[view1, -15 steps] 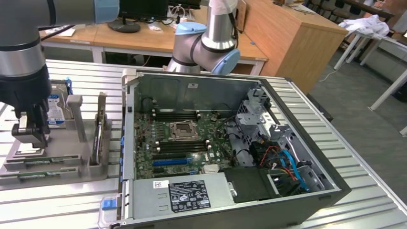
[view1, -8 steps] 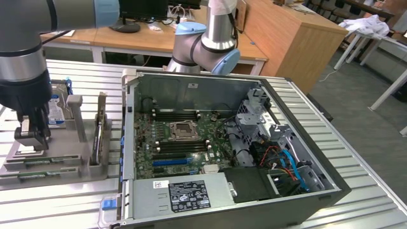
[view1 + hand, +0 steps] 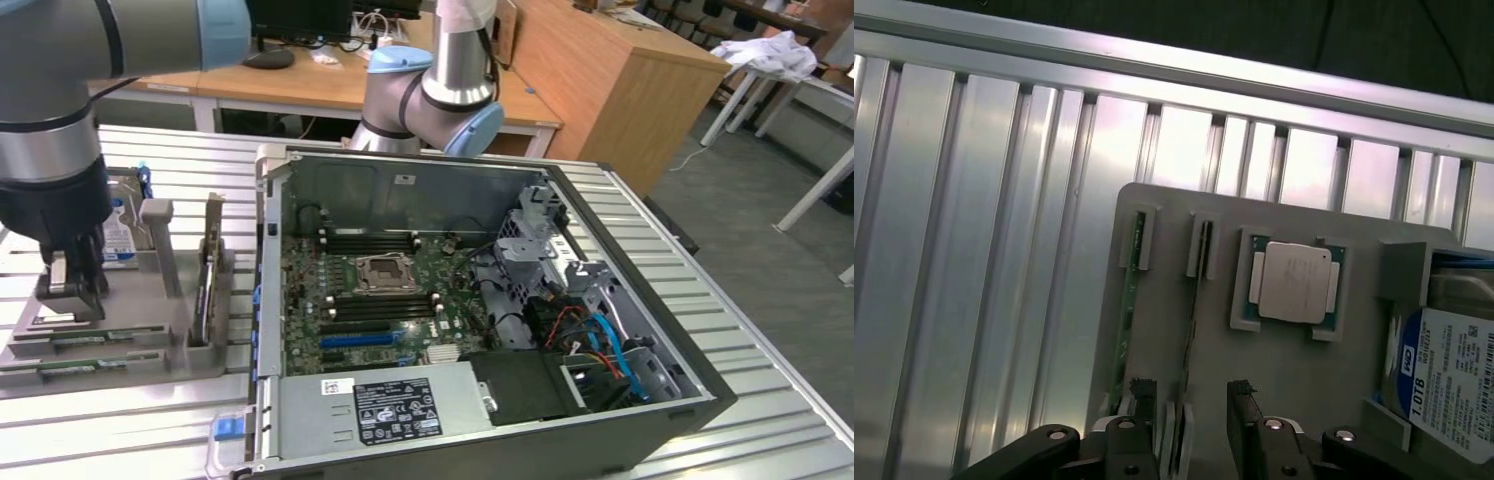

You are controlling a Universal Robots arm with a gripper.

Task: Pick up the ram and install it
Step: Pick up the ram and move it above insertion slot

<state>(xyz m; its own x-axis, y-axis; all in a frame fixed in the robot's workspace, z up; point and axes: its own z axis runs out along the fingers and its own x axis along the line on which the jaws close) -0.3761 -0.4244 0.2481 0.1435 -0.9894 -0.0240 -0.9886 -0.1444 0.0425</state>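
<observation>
Pick step under way: my end effector (image 3: 1194,400), jaws apart, straddles the ram (image 3: 1192,320) in its grey holder (image 3: 1174,205); a square, centred grip seems needed

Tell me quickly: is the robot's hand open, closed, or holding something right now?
Hand: open, holding nothing, its fingers apart over a ram.
</observation>
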